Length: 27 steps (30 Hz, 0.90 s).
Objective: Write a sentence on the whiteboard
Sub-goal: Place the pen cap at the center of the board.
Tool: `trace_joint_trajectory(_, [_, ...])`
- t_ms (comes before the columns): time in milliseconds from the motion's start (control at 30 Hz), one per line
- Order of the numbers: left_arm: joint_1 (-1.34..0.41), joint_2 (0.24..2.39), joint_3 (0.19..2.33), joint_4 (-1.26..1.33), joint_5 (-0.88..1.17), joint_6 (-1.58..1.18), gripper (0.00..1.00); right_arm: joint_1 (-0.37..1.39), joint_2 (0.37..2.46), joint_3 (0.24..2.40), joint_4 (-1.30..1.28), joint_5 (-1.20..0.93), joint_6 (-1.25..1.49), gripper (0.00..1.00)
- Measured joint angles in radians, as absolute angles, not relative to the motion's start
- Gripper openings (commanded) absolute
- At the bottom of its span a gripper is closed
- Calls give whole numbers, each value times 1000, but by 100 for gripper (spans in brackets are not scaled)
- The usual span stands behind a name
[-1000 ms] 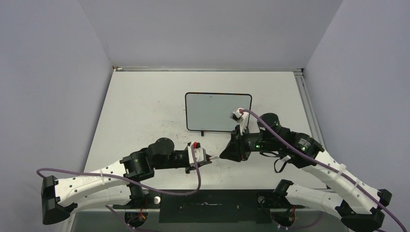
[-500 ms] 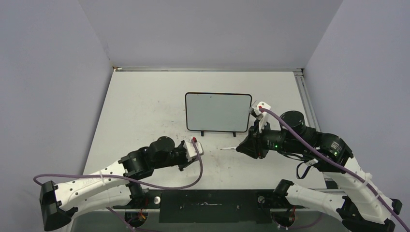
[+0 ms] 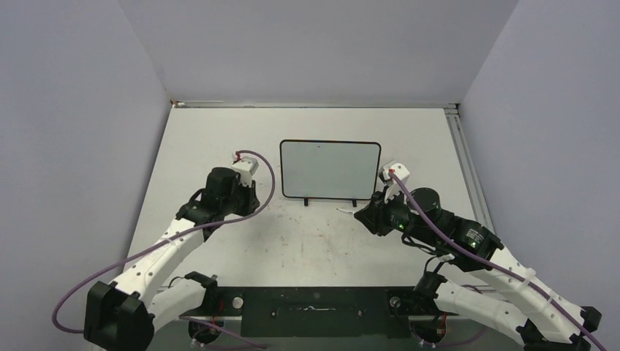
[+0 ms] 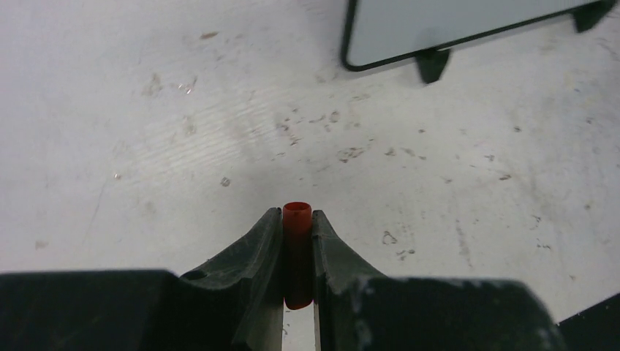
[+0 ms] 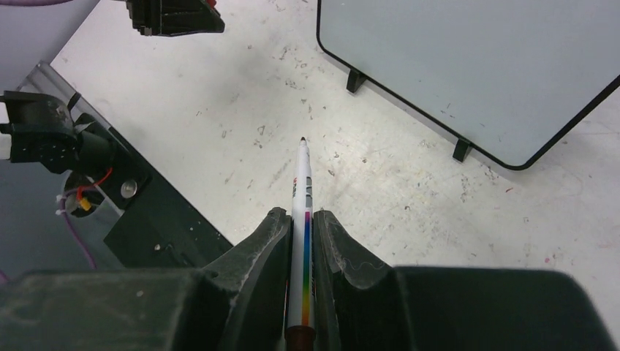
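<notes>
The whiteboard [image 3: 330, 170] stands upright on two black feet at mid-table, and its face is blank. No sentence shows on it. It also shows in the left wrist view [image 4: 453, 22] and the right wrist view [image 5: 475, 66]. My left gripper [image 3: 247, 196] is left of the board, above the table [image 3: 219, 139]. In its wrist view the left gripper [image 4: 297, 213] is shut on a red marker cap [image 4: 297, 248]. My right gripper [image 3: 363, 214] is near the board's right foot. In its wrist view the right gripper [image 5: 300, 213] is shut on a white marker [image 5: 302, 190] with a rainbow stripe. The marker's uncapped tip points at the table.
A black mounting strip [image 3: 314, 311] runs along the near edge between the arm bases. A metal rail [image 3: 462, 146] lines the table's right side. Grey walls close in the back and both sides. The table top is scuffed with small marks.
My left arm has swung from front centre up to the board's left side with the cap. My right gripper has pulled right, then moved up to the board's right foot with the marker.
</notes>
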State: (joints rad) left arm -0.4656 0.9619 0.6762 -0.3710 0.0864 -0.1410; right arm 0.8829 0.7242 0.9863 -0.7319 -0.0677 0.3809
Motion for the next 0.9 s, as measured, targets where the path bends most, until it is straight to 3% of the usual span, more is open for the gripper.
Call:
trace_joint_trajectory(233, [-251,1249,720,-398,118,-255,3,884,733,873,-543,-35,404,5])
trace_joint_trajectory(633, [-215,1473,799,-442,23,-270,11,899,651,801,-408,29,413,5])
trace_joint_trajectory(900, [-214,1535,812,-458,49,-267,35,898,628,795,-399,58,414,5])
